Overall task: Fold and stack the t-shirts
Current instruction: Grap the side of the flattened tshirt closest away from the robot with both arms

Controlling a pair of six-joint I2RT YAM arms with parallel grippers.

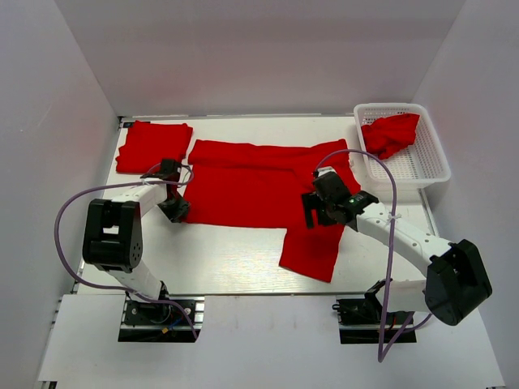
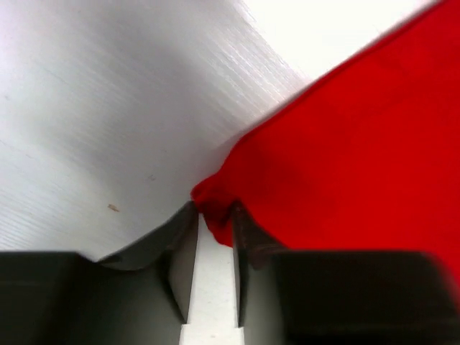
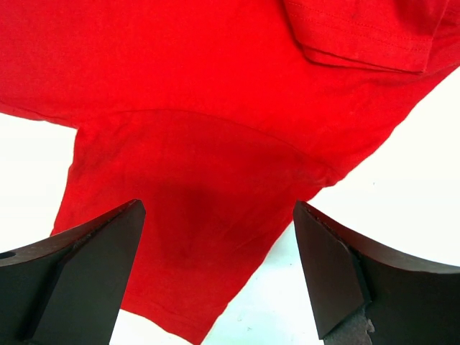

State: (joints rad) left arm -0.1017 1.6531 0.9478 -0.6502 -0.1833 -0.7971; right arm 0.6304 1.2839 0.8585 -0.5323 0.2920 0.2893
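A white table (image 1: 235, 259) carries a spread shirt (image 1: 251, 190) across its middle. A basket (image 1: 430, 172) sits at the far right corner and a folded shirt (image 1: 152, 146) lies at the far left. A crumpled shirt (image 1: 391, 134) rests inside the basket. The left gripper (image 2: 213, 215) pinches the spread shirt's left edge between narrowed fingers. The right gripper (image 3: 219, 212) hangs over its right side, jaws spread wide.
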